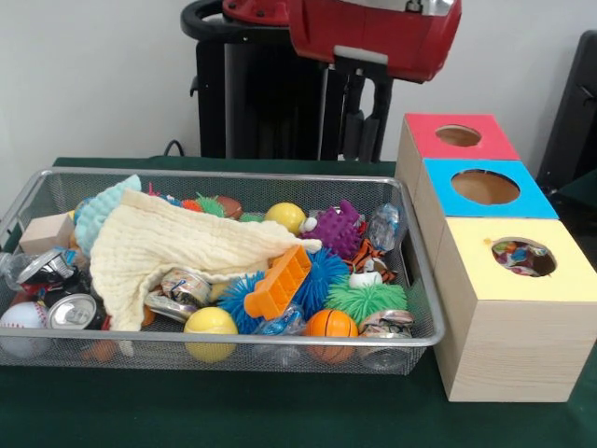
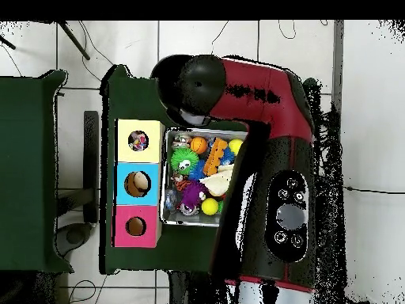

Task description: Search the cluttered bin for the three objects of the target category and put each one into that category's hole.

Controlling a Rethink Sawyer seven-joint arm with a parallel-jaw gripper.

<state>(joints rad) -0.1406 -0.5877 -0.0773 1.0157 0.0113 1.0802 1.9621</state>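
Sitting on the green table [image 1: 280,415], wire bin [image 1: 424,322] full of balls, cans and a cream cloth [image 1: 177,247], three-hole box [image 1: 494,308] just beside it, arm [image 1: 373,33] above the bin, gripper state unclear.

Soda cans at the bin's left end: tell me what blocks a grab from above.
The cream cloth drapes over the bin's middle, its edge lying against the cans. The cans' tops are otherwise uncovered. The jaws are visible in the front view.
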